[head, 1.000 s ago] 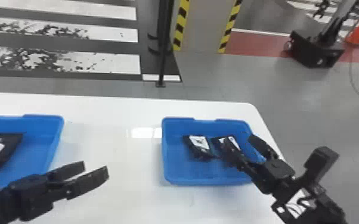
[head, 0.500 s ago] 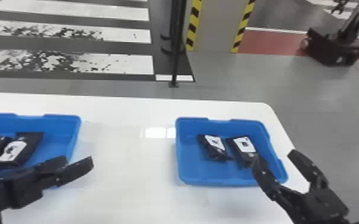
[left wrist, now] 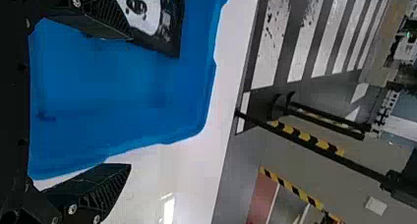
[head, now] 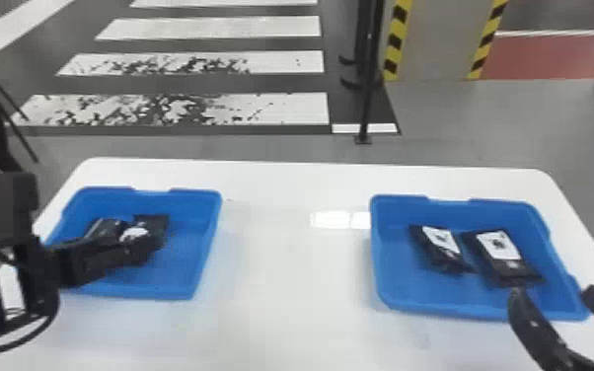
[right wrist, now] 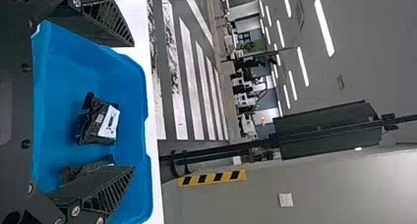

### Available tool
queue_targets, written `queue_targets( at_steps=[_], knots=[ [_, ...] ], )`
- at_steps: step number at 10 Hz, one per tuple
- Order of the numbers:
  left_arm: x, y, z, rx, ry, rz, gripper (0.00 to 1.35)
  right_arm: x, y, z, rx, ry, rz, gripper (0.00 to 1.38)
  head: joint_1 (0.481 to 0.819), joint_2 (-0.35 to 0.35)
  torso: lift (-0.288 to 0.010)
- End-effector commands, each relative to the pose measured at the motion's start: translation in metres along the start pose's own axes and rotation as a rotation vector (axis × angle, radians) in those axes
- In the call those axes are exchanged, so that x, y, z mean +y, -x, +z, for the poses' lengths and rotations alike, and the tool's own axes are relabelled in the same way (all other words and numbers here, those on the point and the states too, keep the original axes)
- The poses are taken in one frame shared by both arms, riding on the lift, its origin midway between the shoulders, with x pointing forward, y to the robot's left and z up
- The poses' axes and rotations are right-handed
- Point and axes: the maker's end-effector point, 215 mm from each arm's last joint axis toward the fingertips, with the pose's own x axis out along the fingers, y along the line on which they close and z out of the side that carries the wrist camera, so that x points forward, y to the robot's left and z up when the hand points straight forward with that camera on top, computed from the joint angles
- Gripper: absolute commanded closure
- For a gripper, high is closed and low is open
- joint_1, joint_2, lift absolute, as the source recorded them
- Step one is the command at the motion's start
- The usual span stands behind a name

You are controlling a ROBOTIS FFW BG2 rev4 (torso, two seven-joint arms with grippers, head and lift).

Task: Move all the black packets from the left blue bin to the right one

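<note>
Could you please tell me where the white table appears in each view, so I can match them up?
Head view: the white table lies under the left blue bin and the right blue bin.
Left wrist view: between the left blue bin and the floor.
Right wrist view: a narrow strip between the right blue bin and the crosswalk.
Shared landmark: that crosswalk.

The head view faces forward and down across left bin and right bin. Each wrist view shares its side's bin, closer.
</note>
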Motion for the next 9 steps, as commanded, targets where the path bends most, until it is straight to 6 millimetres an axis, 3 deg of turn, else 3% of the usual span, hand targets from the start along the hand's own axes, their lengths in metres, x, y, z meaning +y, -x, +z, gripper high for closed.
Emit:
queue_targets(
  at_steps=[1, 4, 9],
  knots=[
    [0.03, -0.005, -0.002, 0.051, 0.027, 0.073, 0.16, 0.001, 0.0, -0.002, 0.007, -0.007, 0.006, 0.14, 0.695, 0.093, -0.15],
    [0.059, -0.03, -0.009, 0.122, 0.069, 0.138, 0.16, 0.0, 0.0, -0.009, 0.023, -0.018, 0.009, 0.14, 0.695, 0.158, -0.15],
    [0.081, -0.079, -0.015, 0.21, 0.108, 0.182, 0.17, 0.001, -0.006, -0.016, 0.032, -0.035, 0.021, 0.15, 0.695, 0.175, -0.15]
  ],
)
